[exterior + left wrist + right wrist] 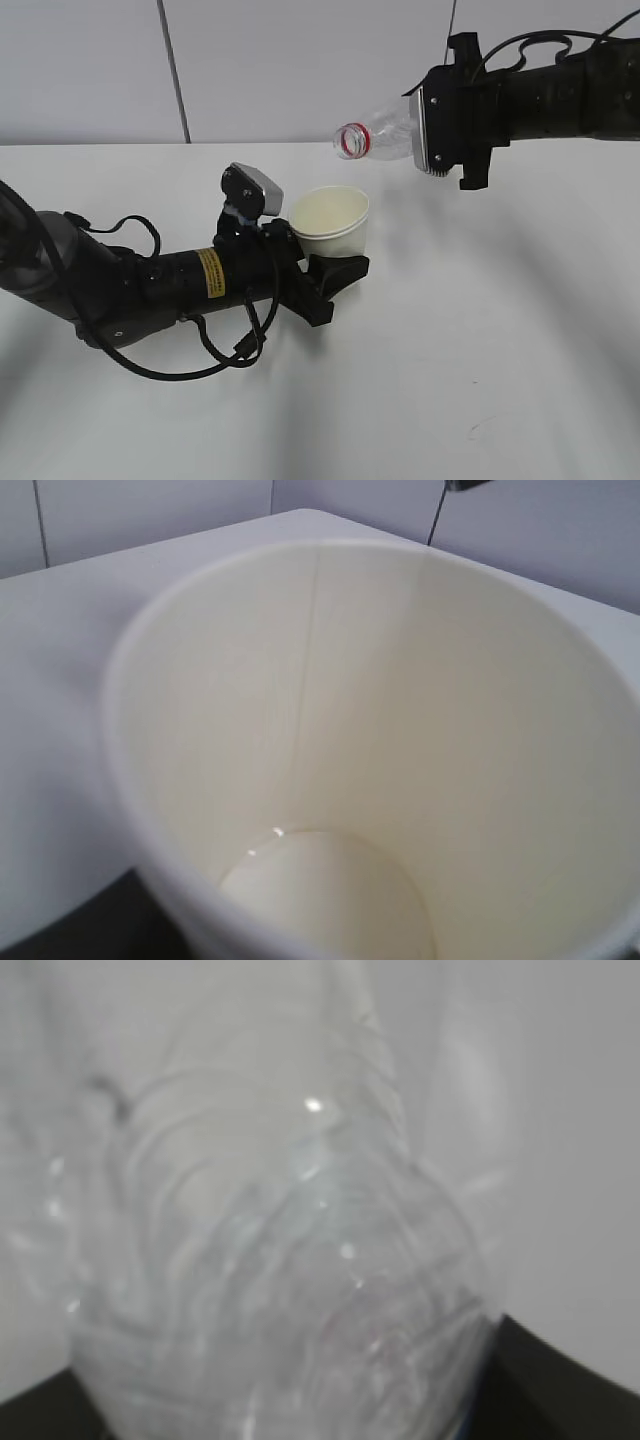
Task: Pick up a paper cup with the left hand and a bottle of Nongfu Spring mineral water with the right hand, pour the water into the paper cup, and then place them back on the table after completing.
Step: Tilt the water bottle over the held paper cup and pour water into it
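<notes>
Gripping the bottle (385, 132) on its side, the right tool (440, 130) kept the open mouth above and just beside the paper cup (332, 222), which the left tool (320, 270) clasped over the surface (520, 330). Pouring seemed under way; the next move probably needed more tilt. Only the left wrist view showed the cup's bottom, where I could not tell if water lay.

Open clear bottle (385, 132) lies tipped, red-ringed mouth above upright white paper cup (333, 222)

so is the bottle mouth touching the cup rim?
Apart. The exterior view shows the bottle mouth raised above and to the right of the paper cup rim, with white table top visible between them.
</notes>
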Robot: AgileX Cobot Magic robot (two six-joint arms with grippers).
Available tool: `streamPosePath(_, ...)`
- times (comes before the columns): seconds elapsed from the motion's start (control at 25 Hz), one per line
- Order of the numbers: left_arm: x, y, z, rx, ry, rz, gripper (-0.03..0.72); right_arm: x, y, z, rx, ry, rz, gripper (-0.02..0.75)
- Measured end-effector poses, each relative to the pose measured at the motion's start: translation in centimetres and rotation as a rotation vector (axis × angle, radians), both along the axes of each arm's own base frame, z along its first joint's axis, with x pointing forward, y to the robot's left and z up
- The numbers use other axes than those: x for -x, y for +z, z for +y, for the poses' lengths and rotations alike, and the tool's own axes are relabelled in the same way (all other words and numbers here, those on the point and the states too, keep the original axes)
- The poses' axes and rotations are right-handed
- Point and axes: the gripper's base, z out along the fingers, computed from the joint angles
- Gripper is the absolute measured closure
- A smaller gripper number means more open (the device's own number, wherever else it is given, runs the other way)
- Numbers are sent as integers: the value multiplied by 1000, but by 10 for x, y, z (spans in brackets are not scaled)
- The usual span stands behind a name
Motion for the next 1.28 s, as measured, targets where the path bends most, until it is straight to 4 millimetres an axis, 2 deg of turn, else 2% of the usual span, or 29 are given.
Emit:
streamPosePath(0.16, 0, 0, 0, 0, 0, 0, 290, -3, 6, 0, -1, 0, -19, 314)
streamPosePath(1.28, 0, 0, 0, -2, -4, -1, 290, -5, 10, 0, 63, 33, -68, 315)
